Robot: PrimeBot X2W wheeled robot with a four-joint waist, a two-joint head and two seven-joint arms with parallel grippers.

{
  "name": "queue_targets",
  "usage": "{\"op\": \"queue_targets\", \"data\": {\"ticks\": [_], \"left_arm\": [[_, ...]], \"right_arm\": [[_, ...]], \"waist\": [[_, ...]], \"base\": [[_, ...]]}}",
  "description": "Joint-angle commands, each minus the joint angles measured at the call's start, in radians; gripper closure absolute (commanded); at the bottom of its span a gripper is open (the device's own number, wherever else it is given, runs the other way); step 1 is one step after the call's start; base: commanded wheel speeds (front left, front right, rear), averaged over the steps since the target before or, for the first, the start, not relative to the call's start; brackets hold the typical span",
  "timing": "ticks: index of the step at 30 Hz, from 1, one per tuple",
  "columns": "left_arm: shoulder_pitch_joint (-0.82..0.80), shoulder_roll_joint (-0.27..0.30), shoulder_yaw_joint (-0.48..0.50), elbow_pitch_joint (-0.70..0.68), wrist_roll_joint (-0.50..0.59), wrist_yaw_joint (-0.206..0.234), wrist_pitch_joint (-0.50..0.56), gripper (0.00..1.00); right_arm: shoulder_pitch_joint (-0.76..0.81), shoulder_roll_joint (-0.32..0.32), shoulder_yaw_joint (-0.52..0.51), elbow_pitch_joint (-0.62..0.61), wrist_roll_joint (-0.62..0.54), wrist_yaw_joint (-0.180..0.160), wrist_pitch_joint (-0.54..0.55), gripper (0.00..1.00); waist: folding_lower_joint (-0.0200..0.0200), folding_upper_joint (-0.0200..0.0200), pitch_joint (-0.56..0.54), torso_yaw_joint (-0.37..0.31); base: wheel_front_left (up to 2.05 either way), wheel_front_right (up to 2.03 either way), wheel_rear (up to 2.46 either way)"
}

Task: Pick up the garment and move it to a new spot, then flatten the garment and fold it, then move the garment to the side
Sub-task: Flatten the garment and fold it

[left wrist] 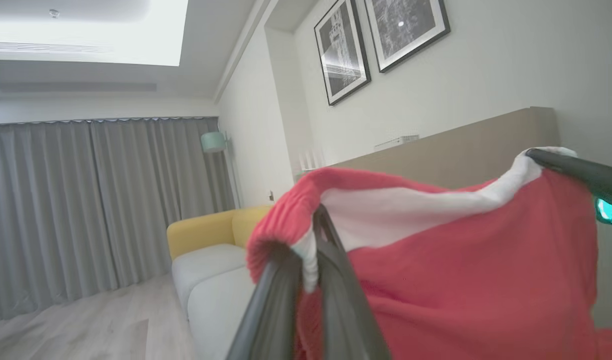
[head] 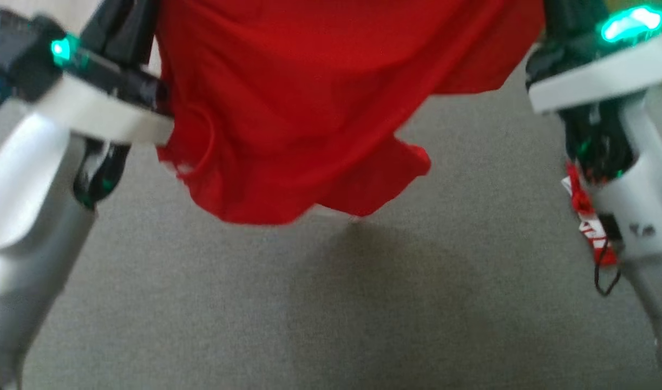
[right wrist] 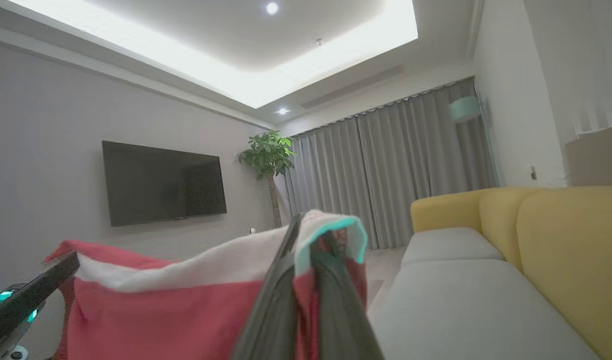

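Hanging above the speckled grey surface [head: 363, 303], the soft red garment [head: 287, 108] with its white ribbed hem stretches sideways, long axis running left to right, hem uppermost. Its loose, rounded folds droop towards the grey surface. The left gripper [left wrist: 308, 240] is clamped tight on one end of the hem, and the right gripper [right wrist: 313, 235] pinches the other end just as tightly.
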Motion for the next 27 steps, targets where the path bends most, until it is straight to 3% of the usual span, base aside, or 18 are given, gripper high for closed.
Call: {"op": "queue_targets", "data": {"ticks": [1,11,15,19,27], "left_arm": [[-0.079,0.041,0.021,0.004,-0.012,0.002,0.011,1.0],[-0.39,-0.067,0.021,0.258,-0.01,0.002,-0.068,1.0],[-0.418,-0.096,0.029,0.271,-0.035,0.002,-0.071,1.0],[-0.309,-0.121,0.015,0.275,-0.099,0.002,-0.072,1.0],[0.121,-0.216,-0.049,0.368,-0.272,0.002,-0.072,1.0]], "right_arm": [[-0.057,-0.002,0.012,-0.006,-0.009,-0.001,0.012,1.0],[-0.448,0.056,-0.006,0.291,-0.197,-0.001,-0.074,1.0],[-0.48,0.076,-0.034,0.3,-0.226,-0.001,-0.079,1.0],[-0.364,0.085,-0.042,0.253,-0.242,-0.001,-0.08,1.0],[0.095,0.079,-0.016,0.183,-0.192,-0.001,-0.08,1.0]], "waist": [[0.0001,0.0,0.051,-0.001],[0.0001,0.0,0.261,-0.02],[0.0001,0.0,0.271,-0.023],[0.0001,0.0,0.26,-0.031],[0.0001,0.0,0.213,-0.049]], "base": [[0.0,0.0,0.0],[0.0,0.0,0.0],[0.0,0.0,0.0],[0.0,0.0,0.0],[0.0,0.0,0.0]]}}
